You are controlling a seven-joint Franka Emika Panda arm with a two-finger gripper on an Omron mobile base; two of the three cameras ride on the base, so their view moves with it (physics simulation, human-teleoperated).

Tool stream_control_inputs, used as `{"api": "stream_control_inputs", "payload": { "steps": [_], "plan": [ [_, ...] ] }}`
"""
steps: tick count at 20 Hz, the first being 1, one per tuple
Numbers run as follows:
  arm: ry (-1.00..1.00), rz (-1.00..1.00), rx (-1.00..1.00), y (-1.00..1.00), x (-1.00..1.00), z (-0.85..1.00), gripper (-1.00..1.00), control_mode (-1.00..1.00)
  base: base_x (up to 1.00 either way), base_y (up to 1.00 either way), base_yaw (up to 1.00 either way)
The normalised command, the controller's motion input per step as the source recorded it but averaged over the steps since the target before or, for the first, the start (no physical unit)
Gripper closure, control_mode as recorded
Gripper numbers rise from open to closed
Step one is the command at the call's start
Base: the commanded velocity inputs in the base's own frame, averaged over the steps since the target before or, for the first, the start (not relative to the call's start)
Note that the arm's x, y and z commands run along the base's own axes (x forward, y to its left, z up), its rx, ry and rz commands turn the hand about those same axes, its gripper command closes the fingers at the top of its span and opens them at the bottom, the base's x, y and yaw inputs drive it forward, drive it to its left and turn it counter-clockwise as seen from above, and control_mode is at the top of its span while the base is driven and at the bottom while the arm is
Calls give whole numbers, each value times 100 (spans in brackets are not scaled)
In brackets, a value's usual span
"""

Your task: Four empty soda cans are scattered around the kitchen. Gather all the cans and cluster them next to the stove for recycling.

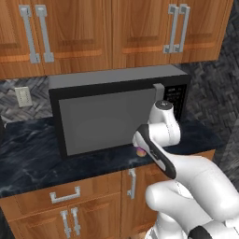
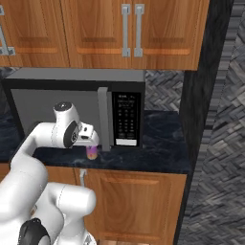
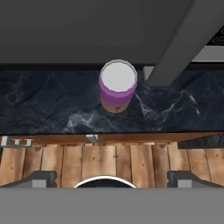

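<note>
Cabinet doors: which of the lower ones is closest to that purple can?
The lower door right below the can, its handle almost under the can; others hang overhead or farther left.

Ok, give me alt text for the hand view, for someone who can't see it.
A purple soda can with a silver top stands upright on the black marbled countertop, just in front of the microwave door and beside its handle. The open claw hangs above it, with wood plank floor below the counter edge.

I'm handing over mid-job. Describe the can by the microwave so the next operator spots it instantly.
Find the black-and-grey microwave on the black marbled countertop. In front of its door, near the vertical grey handle, stands a small upright purple-pink soda can with a silver top, directly beneath the open gripper. It is the only loose item there.
</note>
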Motion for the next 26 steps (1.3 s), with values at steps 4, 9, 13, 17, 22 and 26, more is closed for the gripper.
{"api": "stream_control_inputs", "payload": {
  "steps": [4,9,13,17,22,26],
  "plan": [
    [0,0,0,-5,11,-13,-100,-100,0,0,0],
    [0,0,0,-2,14,-14,-100,-100,0,0,0],
    [0,0,0,0,15,-13,-100,-100,0,0,0],
    [0,0,0,0,14,-8,-100,-100,0,0,0],
    [0,0,0,0,15,-7,-100,-100,0,0,0],
    [0,0,0,0,15,-8,-100,-100,0,0,0]
  ]
}}
